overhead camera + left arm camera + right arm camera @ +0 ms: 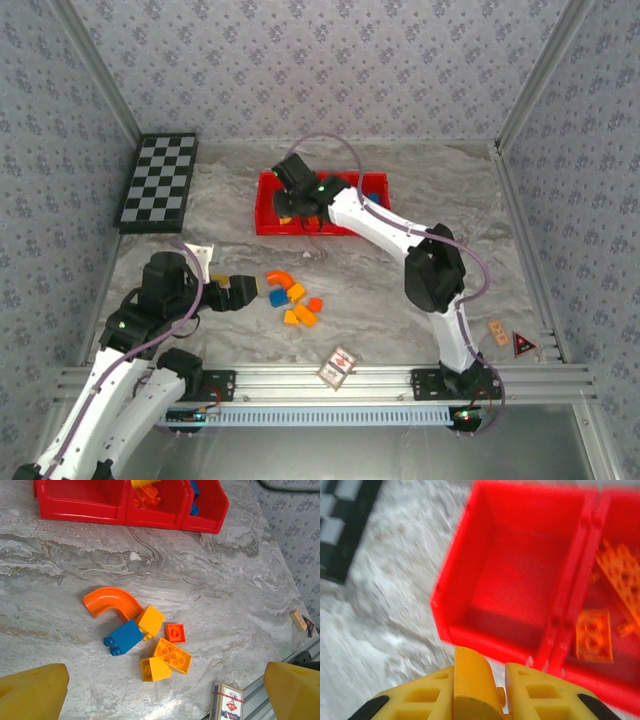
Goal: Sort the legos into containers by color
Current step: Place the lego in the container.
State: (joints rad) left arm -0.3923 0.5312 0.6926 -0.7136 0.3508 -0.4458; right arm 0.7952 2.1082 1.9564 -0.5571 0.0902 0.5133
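Left hand (pixel 245 293) hovers at the near left, fingers spread wide, nothing in it. Just right of it on the counter (pixel 215 580) lies the loose pile of legos (pixel 150 637). The curved orange piece (pixel 112 602), blue brick (pixel 125 637) and yellow cube (pixel 150 621) touch ea. other. Beside them are a small red-orange square (pixel 175 633), a flat yellow-orange brick (pixel 172 655) and a 2nd yellow cube (pixel 154 669).

All hard, light plastic I reckon, stiff w/ slick sides, so they'd likely skid or pop out if pinched off-centre. Best hold is prob. across two flat opposite sides, not on the studs. I'd take the outer ones first, since the packed ones leave no room for a finger. For the curve, pinch across its width at one end.

Far, mid-scene, is the red tray (pixel 262 228). Its left compartment (pixel 515 580) is bare, the mid one (pixel 615 660) has orange bits (pixel 592 635), and the right one (pixel 212 502) has blue bits (pixel 194 492). Right hand (pixel 292 208) hangs over the tray's left part, opening around what looks like a yellow brick (pixel 470 680). The view's blurred, so I can't tell which compartment it's over.
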